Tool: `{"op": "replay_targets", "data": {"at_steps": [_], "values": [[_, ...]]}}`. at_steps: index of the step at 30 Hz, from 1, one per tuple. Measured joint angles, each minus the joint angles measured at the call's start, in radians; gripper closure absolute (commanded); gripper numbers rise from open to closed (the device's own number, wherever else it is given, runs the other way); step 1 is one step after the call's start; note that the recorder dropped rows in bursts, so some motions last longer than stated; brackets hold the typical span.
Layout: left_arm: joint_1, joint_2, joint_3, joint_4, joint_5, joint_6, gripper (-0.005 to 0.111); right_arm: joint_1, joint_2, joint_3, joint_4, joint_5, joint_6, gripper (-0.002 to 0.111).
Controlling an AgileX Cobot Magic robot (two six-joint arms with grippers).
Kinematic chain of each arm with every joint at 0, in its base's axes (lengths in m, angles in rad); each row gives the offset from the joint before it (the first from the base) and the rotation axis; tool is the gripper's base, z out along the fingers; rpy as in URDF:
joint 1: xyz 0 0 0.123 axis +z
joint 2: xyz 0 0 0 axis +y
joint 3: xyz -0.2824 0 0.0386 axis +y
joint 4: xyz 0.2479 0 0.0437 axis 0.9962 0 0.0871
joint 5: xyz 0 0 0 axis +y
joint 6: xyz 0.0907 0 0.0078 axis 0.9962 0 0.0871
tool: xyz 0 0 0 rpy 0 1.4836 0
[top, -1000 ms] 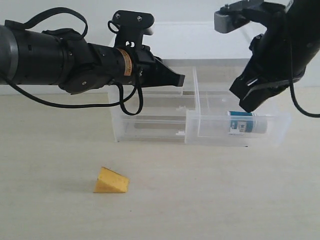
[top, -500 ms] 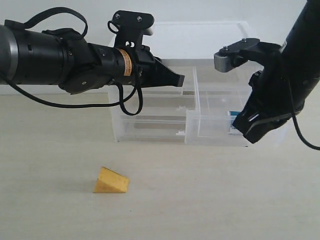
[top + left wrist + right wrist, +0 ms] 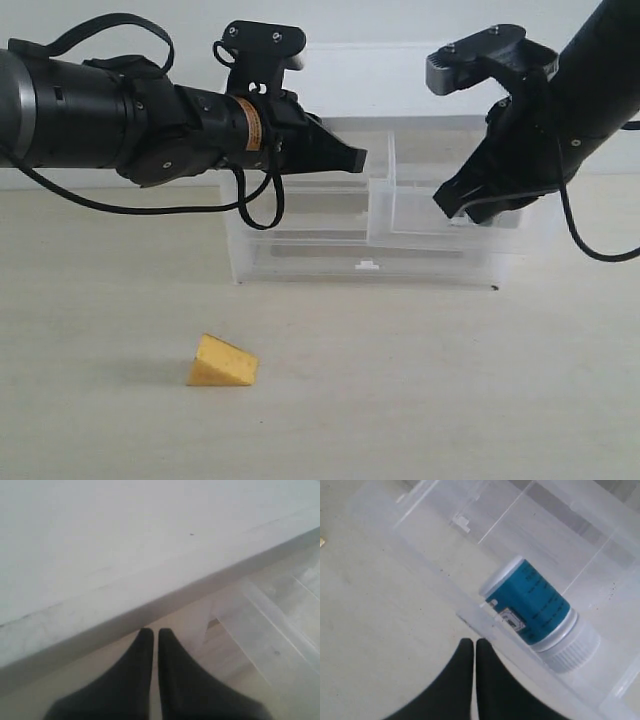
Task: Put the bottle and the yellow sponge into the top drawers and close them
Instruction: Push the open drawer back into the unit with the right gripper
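The yellow sponge [image 3: 222, 362] lies on the table in front of the drawer unit [image 3: 300, 262], far from both grippers. Seen in the right wrist view, the bottle [image 3: 535, 610] lies on its side inside the right top drawer [image 3: 485, 617]; the exterior view hides it behind my right arm. My right gripper [image 3: 455, 212] [image 3: 474, 642] is shut and empty, its tips against that drawer's clear front wall [image 3: 510, 238]. My left gripper [image 3: 355, 157] [image 3: 152, 631] is shut and empty, and hovers beside the unit's white top [image 3: 125, 555], above the left top drawer [image 3: 300, 200].
A full-width lower drawer with a small white handle [image 3: 367, 265] sits below. A pale wall [image 3: 380, 20] stands behind the unit. Bare table [image 3: 420, 400] spreads in front and around the sponge. The left arm's cable [image 3: 262, 215] loops down before the unit.
My right gripper came down to the front of the right top drawer, and that drawer with the bottle has slid back toward the unit. The left arm and the sponge have stayed put.
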Motion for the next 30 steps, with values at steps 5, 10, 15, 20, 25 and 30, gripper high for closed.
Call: {"op": "replay_targets", "data": {"at_steps": [5,10,15,20,25,30], "values": [[0.002,0.000,0.000,0.000,0.007,0.000,0.103,0.002,0.000,0.000,-0.028,-0.099,0.015,0.108],[0.002,0.000,0.000,0.000,0.007,0.000,0.103,0.002,0.002,0.000,-0.139,-0.189,0.063,0.108],[0.002,0.000,-0.002,0.000,0.016,0.000,0.103,0.002,0.002,-0.006,-0.146,-0.146,0.063,0.108],[0.002,0.000,-0.002,0.000,0.029,0.000,0.103,0.002,0.002,-0.036,-0.146,0.084,-0.015,0.108],[0.013,0.004,-0.002,0.000,0.063,0.000,0.103,0.002,0.060,-0.036,-0.146,-0.018,-0.019,0.108],[0.013,0.004,-0.002,0.011,0.063,0.000,0.103,0.002,0.100,-0.036,-0.146,-0.102,-0.019,0.108]]}}
